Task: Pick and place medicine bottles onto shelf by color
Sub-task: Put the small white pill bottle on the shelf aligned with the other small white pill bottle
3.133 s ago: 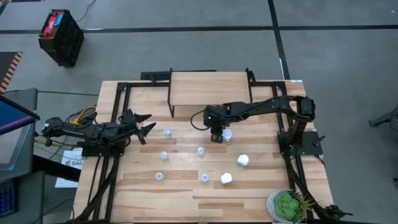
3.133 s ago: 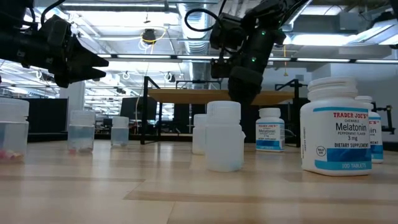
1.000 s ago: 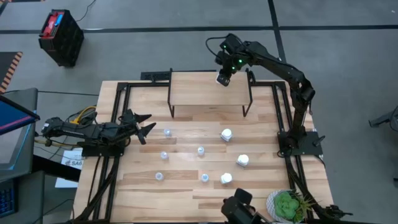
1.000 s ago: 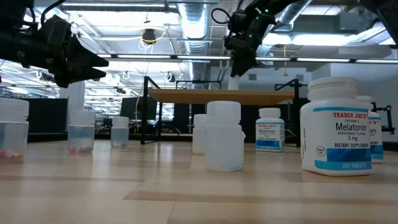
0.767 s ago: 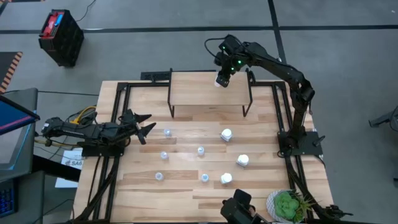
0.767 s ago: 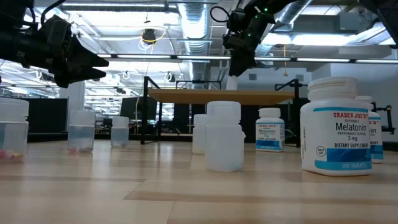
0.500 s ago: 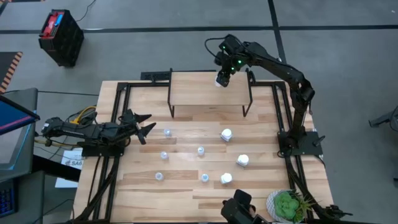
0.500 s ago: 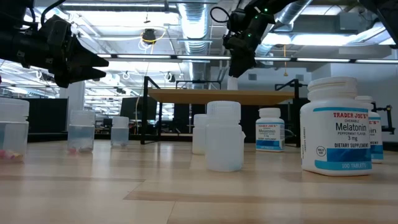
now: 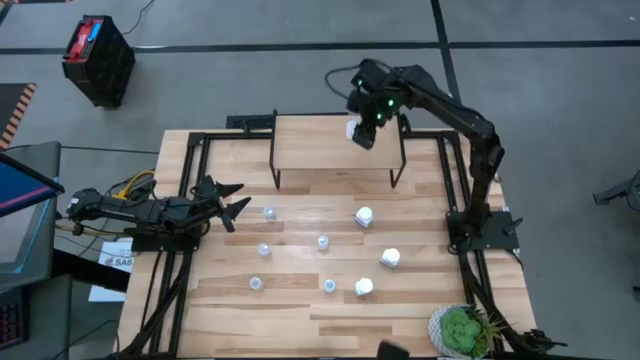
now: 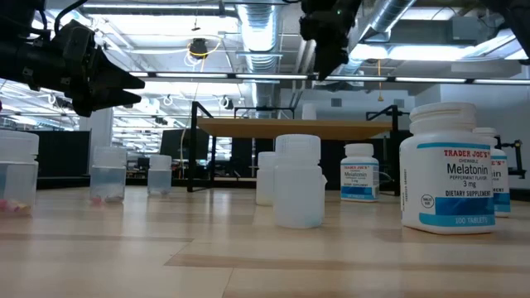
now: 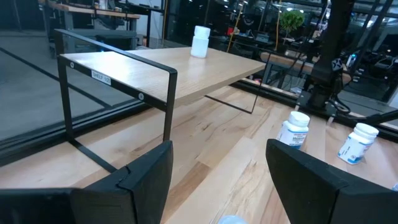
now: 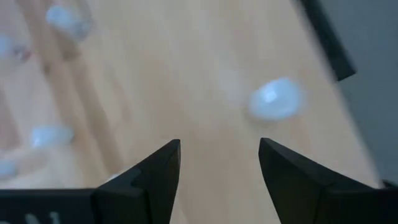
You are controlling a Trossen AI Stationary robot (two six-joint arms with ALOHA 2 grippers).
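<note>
The shelf (image 9: pixel 320 145) stands at the table's far side. A white medicine bottle (image 11: pixel 200 41) stands upright on its base on the shelf board, near the far edge and right of the middle (image 10: pixel 308 111). My right gripper (image 12: pixel 221 155) hangs open above the shelf (image 10: pixel 321 62), clear of that bottle (image 12: pixel 277 99). Three white bottles (image 9: pixel 364 216) (image 9: pixel 390 258) (image 9: pixel 364 287) and several pale-blue ones (image 9: pixel 323 241) stand on the table. My left gripper (image 9: pixel 235 200) waits open at the table's left, pointing level (image 11: pixel 217 168).
A green potted plant (image 9: pixel 462 330) stands at the near right corner. Black frame rails (image 9: pixel 190 170) run along the table's sides. The shelf board's left half (image 9: pixel 300 140) is bare wood.
My right gripper has let go of the white bottle, which stays upright on the shelf. It has then risen clear of it and drifted a little toward the table's right and near side.
</note>
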